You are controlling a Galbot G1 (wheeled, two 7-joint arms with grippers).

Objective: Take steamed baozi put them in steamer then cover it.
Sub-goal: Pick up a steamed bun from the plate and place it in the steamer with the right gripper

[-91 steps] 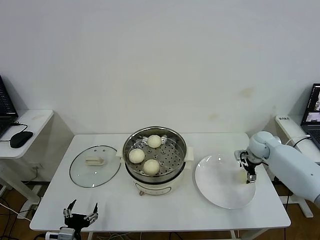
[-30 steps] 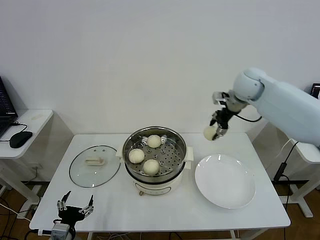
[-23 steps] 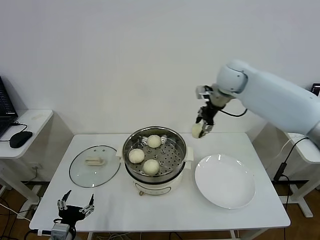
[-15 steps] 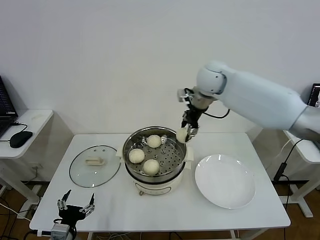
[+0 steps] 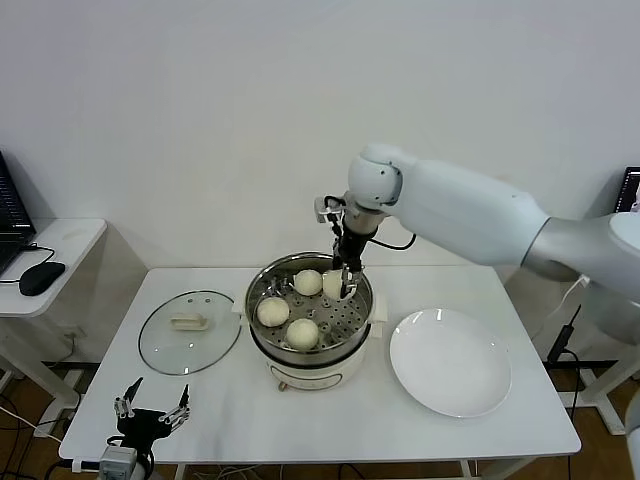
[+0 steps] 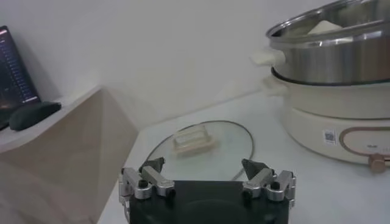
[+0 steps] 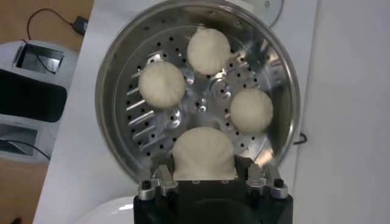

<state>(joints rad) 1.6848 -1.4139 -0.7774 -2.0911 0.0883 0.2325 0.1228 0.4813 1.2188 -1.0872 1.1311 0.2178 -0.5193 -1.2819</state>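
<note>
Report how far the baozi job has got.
Done: three baozi lie in the steamer. In hand: the right gripper holds the fourth baozi over the basket. Left: release it, then fit the cover, lying on the table beside the steamer. Left gripper idles open.

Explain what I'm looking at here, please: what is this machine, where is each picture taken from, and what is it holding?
This is a two-armed robot at a white table. One picture comes from its head, looking down; the other two come from cameras on its wrists.

On the table stand a steel steamer on a cream pot base, a glass lid lying flat to its left, and a white plate with nothing on it to its right. Three buns already sit in the steamer.

The right gripper reaches over the steamer, shut on a fourth bun, which the right wrist view shows between its fingers. The left gripper waits open at the table's near edge.
</note>
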